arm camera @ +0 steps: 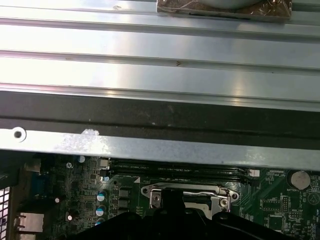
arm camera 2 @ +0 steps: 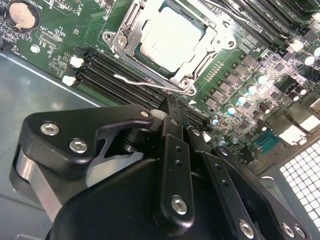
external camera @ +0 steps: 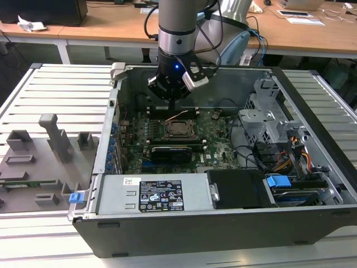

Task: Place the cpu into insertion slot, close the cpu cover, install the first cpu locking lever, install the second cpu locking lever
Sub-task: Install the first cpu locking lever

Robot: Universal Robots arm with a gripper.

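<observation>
CPU (arm camera 2: 171, 37) sits flat in its socket on the motherboard (arm camera 2: 60, 45), its pale metal top facing up through the square window of the cover (arm camera 2: 125, 40), which lies closed around it. Being square, it has no long axis to speak of; in the second wrist view its edges run diagonally, parallel to the socket frame. One corner of the chip is cut off by that picture's edge, and glare washes out its top surface. A thin wire lever (arm camera 2: 145, 82) stands raised at an angle from the cover's near side, its free end out over the dark memory slots (arm camera 2: 100, 72).

Gripper (arm camera 2: 175, 112) hangs just above the board beside the socket, by the memory slots. Its black fingers (arm camera 2: 172, 150) appear drawn together into a narrow tip with nothing between them, though the tip itself is partly masked by the gripper's own body. In the exterior view the arm (external camera: 177, 33) reaches down into the open computer case (external camera: 184, 223), and the gripper (external camera: 173, 103) hovers just behind the socket (external camera: 179, 128), where chip and cover are too small to tell apart.

In the first wrist view, one edge of the cover (arm camera: 187, 192) shows past the case's metal wall (arm camera: 150, 147); the rest is hidden behind the gripper's dark body.
</observation>
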